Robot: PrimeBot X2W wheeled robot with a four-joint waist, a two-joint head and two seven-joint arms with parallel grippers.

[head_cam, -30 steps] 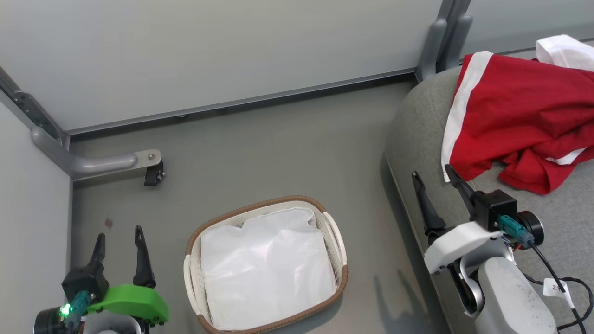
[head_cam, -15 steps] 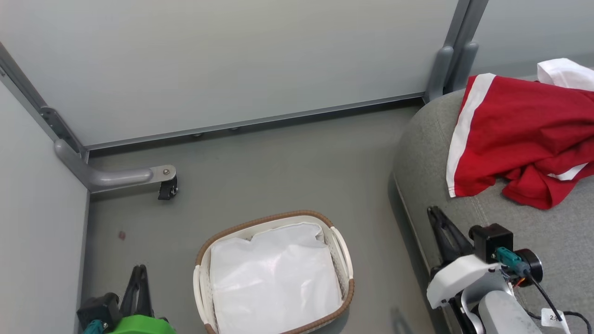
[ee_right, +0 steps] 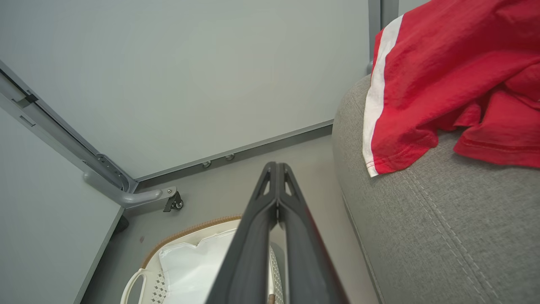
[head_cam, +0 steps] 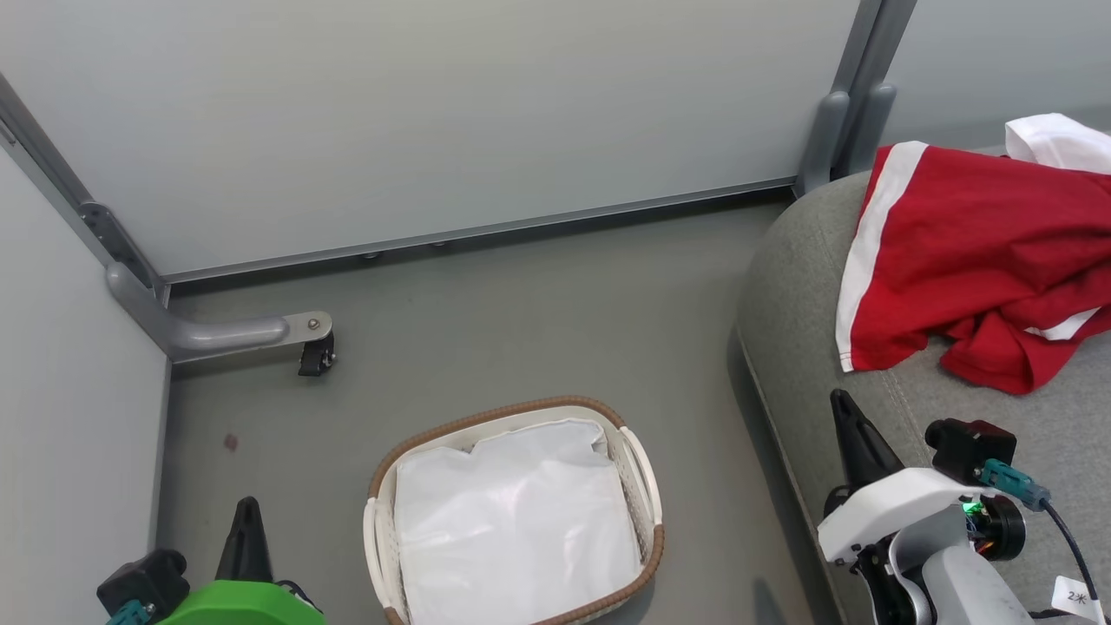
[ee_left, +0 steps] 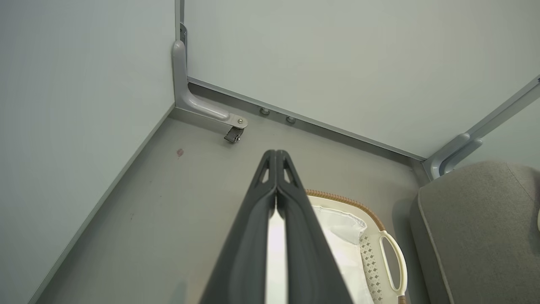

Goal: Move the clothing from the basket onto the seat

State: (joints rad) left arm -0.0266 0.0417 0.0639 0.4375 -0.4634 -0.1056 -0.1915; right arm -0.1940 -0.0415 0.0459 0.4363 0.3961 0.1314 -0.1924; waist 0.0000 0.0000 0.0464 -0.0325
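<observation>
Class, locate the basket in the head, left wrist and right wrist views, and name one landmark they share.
Head view: basket at bottom centre.
Left wrist view: basket at lower right, partly behind the left gripper.
Right wrist view: basket at bottom left, partly behind the right gripper.
Shared landmark: the grey caster foot.

One legible marking: a small white tag [head_cam: 1076, 597] on the black cable [head_cam: 1064, 535] trailing from the wrist behind the right gripper [head_cam: 842, 401], in the bottom-right corner of the head view. Dark handwritten characters. The first is a "2". The second looks like an asterisk or a "米"-type stroke cluster, too small to be sure. The tag is seen against the grey seat [head_cam: 807, 286].
</observation>
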